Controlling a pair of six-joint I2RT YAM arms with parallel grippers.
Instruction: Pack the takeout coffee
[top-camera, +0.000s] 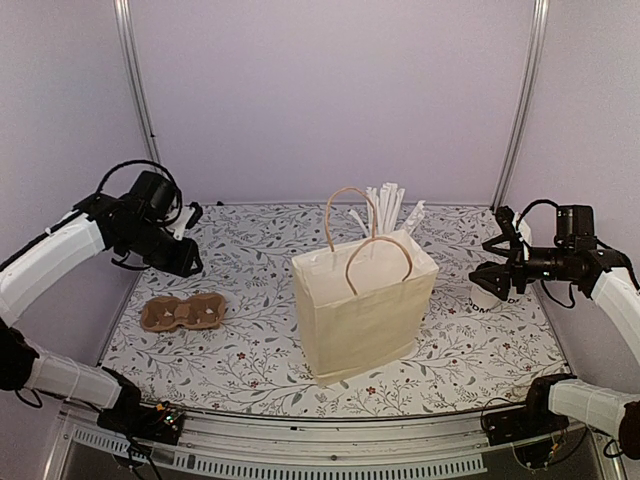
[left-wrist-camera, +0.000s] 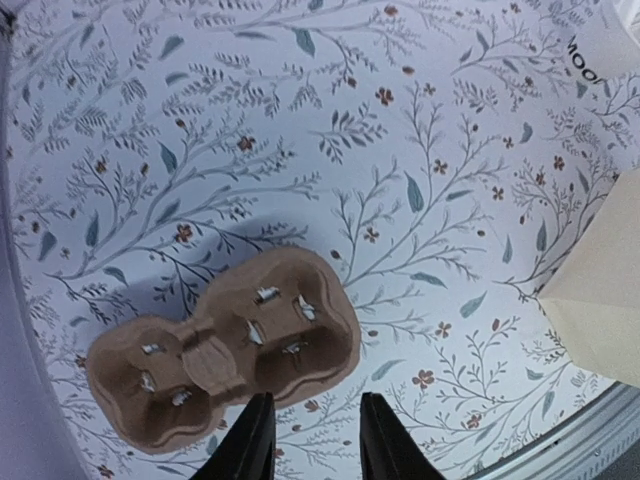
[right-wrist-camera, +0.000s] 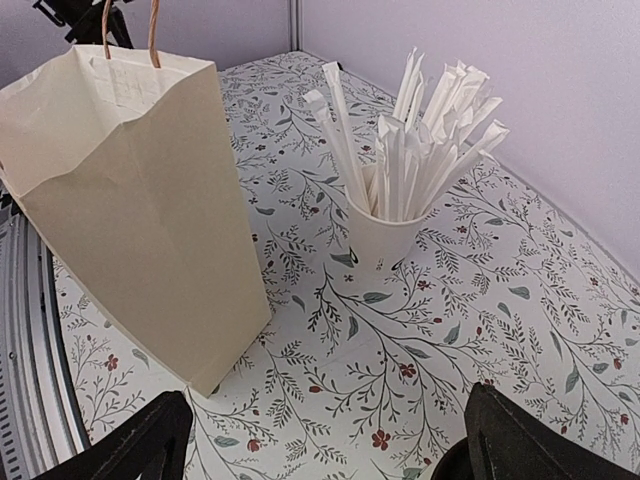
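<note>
The takeout coffee (top-camera: 489, 301) is a white cup with dark lettering low on its side, at the table's right. In the top view its lid is hidden under my right gripper (top-camera: 497, 275), which hovers just above it. In the right wrist view this gripper (right-wrist-camera: 320, 452) is wide open and empty, and the cup's black lid shows at the bottom edge. The straw cup's lower edge with lettering shows in the left wrist view (left-wrist-camera: 603, 45). The cream paper bag (top-camera: 365, 305) with rope handles stands open at the centre. My left gripper (top-camera: 186, 256) is open and empty above the brown cup carrier (left-wrist-camera: 225, 345).
A white cup full of long white straws (right-wrist-camera: 398, 222) stands behind the bag, also in the top view (top-camera: 386, 208). The bag (right-wrist-camera: 130, 190) stands left of my right gripper. The carrier (top-camera: 183, 312) lies at the left front. The table's front rail (top-camera: 320, 440) runs along the near edge.
</note>
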